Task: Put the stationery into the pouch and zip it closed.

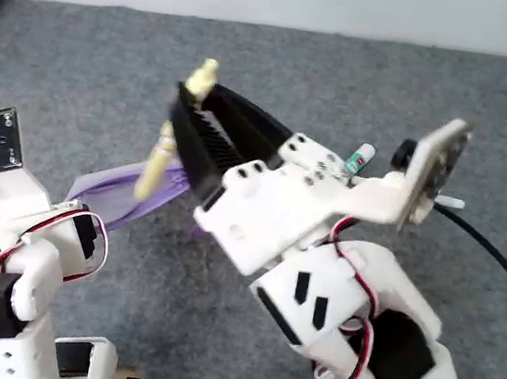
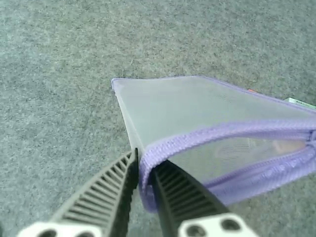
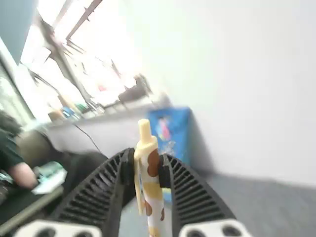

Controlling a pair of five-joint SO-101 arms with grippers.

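Note:
A translucent purple pouch [image 2: 207,123] with a purple zipper edge is held up over the grey carpet; my left gripper [image 2: 144,185] is shut on its near corner. In the high view the pouch [image 1: 123,189] shows between the two arms. My right gripper [image 1: 189,111] is raised above the pouch and shut on a cream pen with brown spots [image 1: 159,163], which hangs tilted with its lower end over the pouch. The same pen [image 3: 148,182] stands between the black ribbed fingers [image 3: 195,192] in the right wrist view. A small white and green item [image 1: 361,157] lies behind the right arm.
Grey carpet [image 1: 83,64] covers the table around the arms. A black cable [image 1: 503,279] runs along the right side. The edge of a white and green item [image 2: 301,102] peeks from behind the pouch. The room with desks is in the right wrist view.

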